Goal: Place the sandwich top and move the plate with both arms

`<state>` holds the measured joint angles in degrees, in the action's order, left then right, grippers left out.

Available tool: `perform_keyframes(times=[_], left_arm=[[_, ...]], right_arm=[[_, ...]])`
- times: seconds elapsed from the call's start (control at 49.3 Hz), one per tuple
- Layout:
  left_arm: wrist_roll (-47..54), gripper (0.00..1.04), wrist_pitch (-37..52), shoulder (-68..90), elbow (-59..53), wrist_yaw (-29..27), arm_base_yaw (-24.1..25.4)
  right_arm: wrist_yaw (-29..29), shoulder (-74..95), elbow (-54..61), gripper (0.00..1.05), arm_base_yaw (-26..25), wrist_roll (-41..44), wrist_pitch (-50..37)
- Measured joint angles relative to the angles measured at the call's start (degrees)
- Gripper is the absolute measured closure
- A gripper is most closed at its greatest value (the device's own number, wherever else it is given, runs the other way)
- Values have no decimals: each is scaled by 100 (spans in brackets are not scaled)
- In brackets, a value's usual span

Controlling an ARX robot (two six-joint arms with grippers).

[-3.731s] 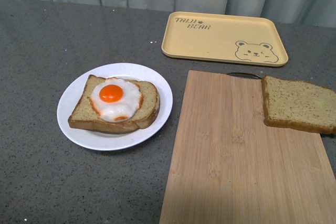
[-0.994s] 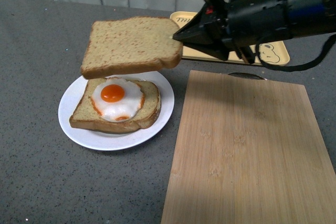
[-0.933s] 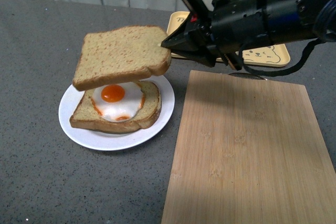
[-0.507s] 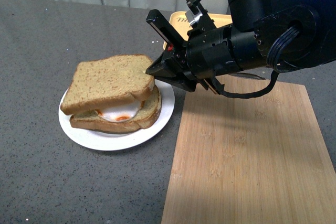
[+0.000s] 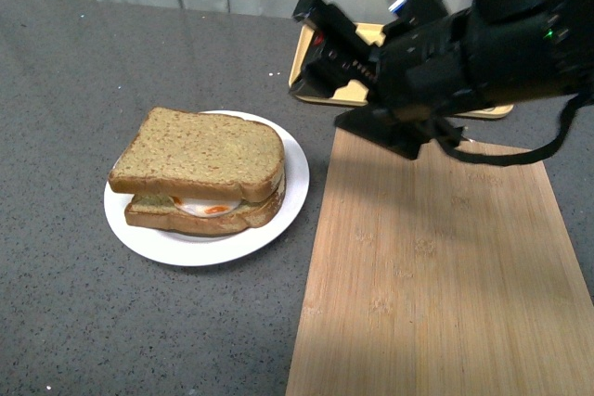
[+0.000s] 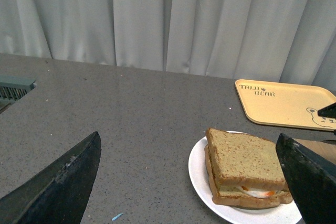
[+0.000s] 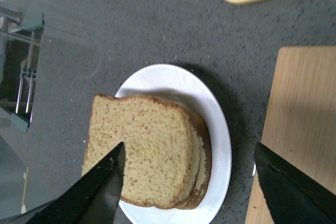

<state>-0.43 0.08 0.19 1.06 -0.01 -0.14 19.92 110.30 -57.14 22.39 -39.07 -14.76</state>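
The sandwich top (image 5: 200,148) lies flat on the egg-bearing slice (image 5: 200,217), both stacked on the white plate (image 5: 290,194). My right gripper (image 5: 309,48) hovers open, above and to the right of the plate, clear of the bread. In the right wrist view the sandwich top (image 7: 142,140) and plate (image 7: 220,135) show between the spread fingers of the right gripper (image 7: 189,148). My left gripper (image 6: 189,139) is open with nothing in it, short of the plate (image 6: 197,171); the sandwich top (image 6: 244,156) sits ahead of it. The left arm is out of the front view.
A wooden cutting board (image 5: 436,266) lies just right of the plate. Behind it is a yellow bear-print tray (image 5: 320,76), partly hidden by the right arm. Grey curtains close off the table's far edge.
The right gripper carried the bread slice over the plate, lowered it onto the egg slice, let it go and drew back up to the right.
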Motion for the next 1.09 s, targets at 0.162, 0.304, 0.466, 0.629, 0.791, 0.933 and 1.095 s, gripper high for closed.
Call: perform_keyframes(times=[0.162, 0.304, 0.466, 0.629, 0.791, 0.933, 1.095], left_arm=[[0, 7, -2, -2, 0, 11, 0], [0, 7, -4, 0, 0, -15, 0], [0, 7, -4, -7, 0, -9, 0], [0, 7, -4, -7, 0, 0, 0], [0, 7, -4, -7, 0, 0, 0], [0, 7, -4, -7, 0, 0, 0], [0, 7, -4, -7, 0, 0, 0]], right_arm=[[-3051, 96, 1272, 50, 37, 1847, -3508], [-3886, -275, 2409, 70, -240, 3176, -5475], [-3615, -1222, 3211, 93, -590, 3687, -5912], [-3230, -2052, 4127, 104, -984, 3869, -5781], [-2949, -3021, 4542, 104, -1233, 3888, -5152], [-2743, -4052, 4948, 104, -1493, 3888, -4647], [-2535, -4844, 5261, 104, -1672, 3888, -4129]])
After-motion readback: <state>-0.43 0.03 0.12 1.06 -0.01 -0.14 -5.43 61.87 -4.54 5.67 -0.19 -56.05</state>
